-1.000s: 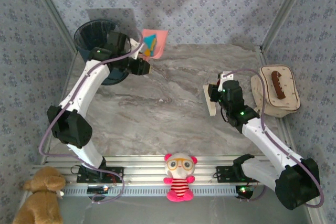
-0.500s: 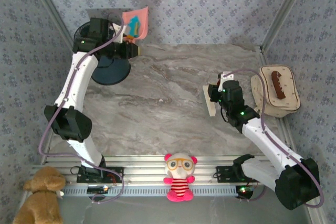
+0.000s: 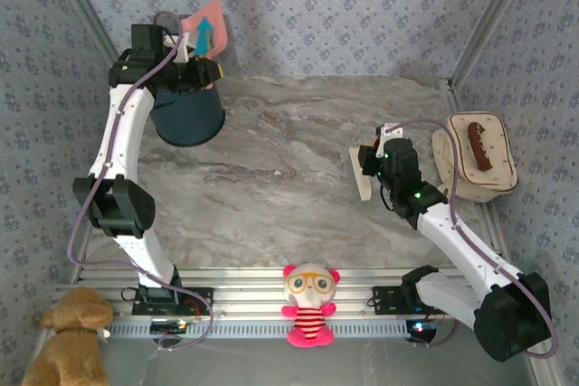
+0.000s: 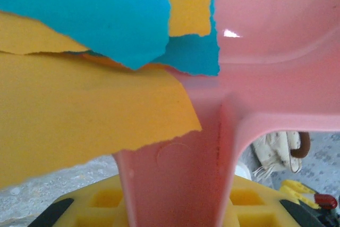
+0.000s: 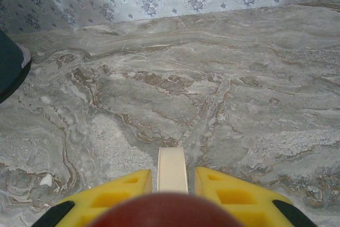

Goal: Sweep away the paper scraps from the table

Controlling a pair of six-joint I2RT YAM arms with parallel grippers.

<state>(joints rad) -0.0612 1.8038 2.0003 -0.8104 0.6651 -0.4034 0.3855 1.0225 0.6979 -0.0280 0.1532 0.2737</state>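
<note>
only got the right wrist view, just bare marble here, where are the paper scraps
Observer: Orange and blue paper scraps lie piled in the pink dustpan.
Operator: whats holding the pan
Observer: The left hand, shut on its handle.
Operator: is it at the bin
Observer: In the top view it is held up at the far left, just beyond the dark bin. I can't tell if it is directly over it.
</note>
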